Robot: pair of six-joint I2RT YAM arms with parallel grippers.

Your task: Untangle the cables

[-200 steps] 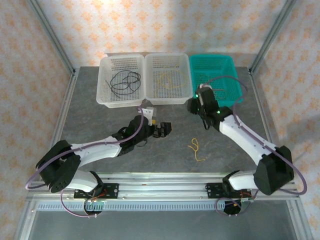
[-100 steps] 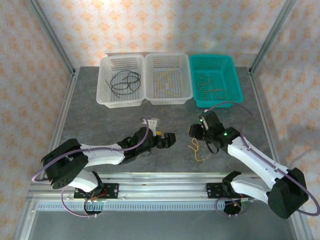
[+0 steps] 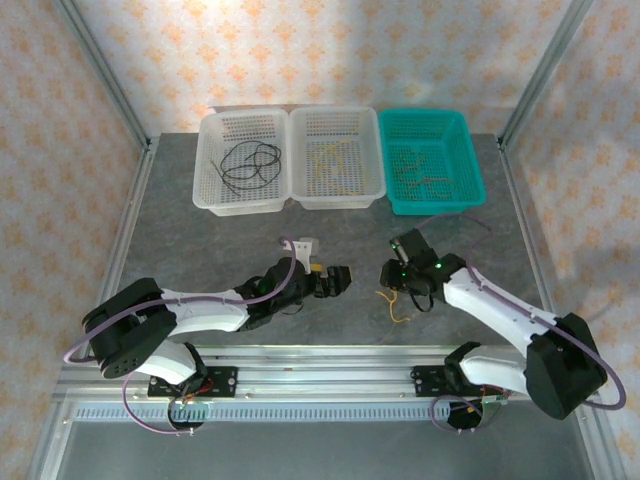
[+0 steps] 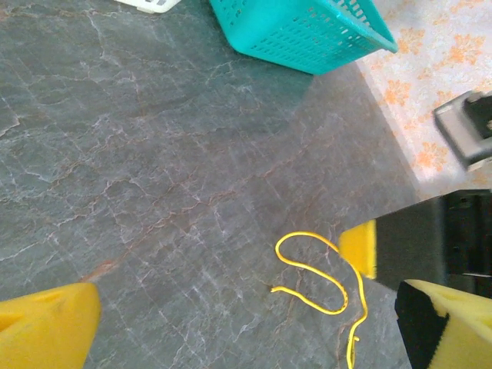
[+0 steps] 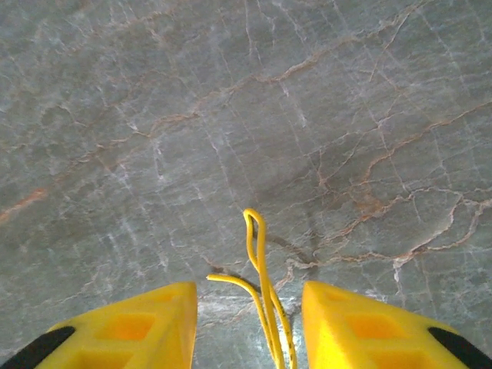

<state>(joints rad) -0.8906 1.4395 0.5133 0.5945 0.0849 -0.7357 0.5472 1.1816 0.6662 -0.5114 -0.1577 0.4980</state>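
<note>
One loose yellow cable [image 3: 391,300] lies curled on the grey table between the two arms. My right gripper [image 3: 391,279] hangs just over its far end. In the right wrist view the cable's [image 5: 261,286] folded loop runs up between the two yellow fingers [image 5: 138,330], which stand apart on either side of it without pinching. My left gripper [image 3: 336,279] is wide open to the left of the cable, with nothing in it. The left wrist view looks across at the cable [image 4: 317,270] and at the right gripper's yellow fingertip [image 4: 360,247] beside it.
Three baskets line the far edge. A white one [image 3: 208,160] holds black cables [image 3: 250,165], a white one [image 3: 375,160] holds yellow cables [image 3: 335,158], and a teal one [image 3: 472,165] holds orange-brown cables [image 3: 425,172]. Bare table lies between baskets and arms.
My right arm swung back from over the teal basket and came down over the yellow cable, its jaws narrowing. The left arm shifted slightly toward the near edge and stayed open.
</note>
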